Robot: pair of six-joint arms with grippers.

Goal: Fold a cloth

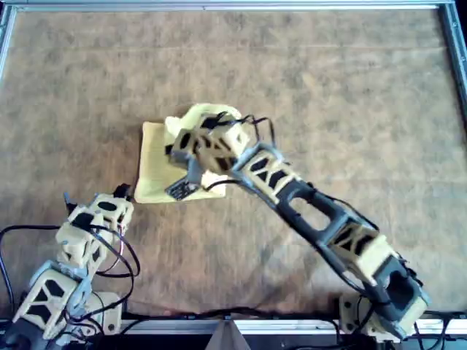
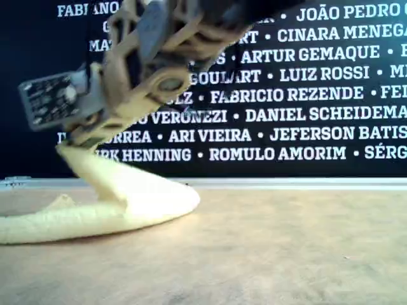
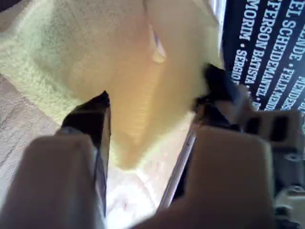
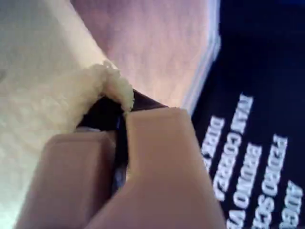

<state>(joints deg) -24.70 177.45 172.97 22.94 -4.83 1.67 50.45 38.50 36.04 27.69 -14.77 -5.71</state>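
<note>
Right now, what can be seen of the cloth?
The cloth is pale yellow, soft and fuzzy. It lies partly folded on the brown table. The right gripper is shut on one edge and holds it raised above the rest, arching it over. The left gripper is open, apart from the cloth.

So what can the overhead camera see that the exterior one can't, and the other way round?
Only the overhead view shows the left gripper near one corner of the cloth, and the whole brown table with its metal frame. Only the exterior view shows the black banner with white names, and that one cloth edge is lifted off the table, curling back over the rest. Both show the pale yellow cloth with the right gripper at it.
</note>
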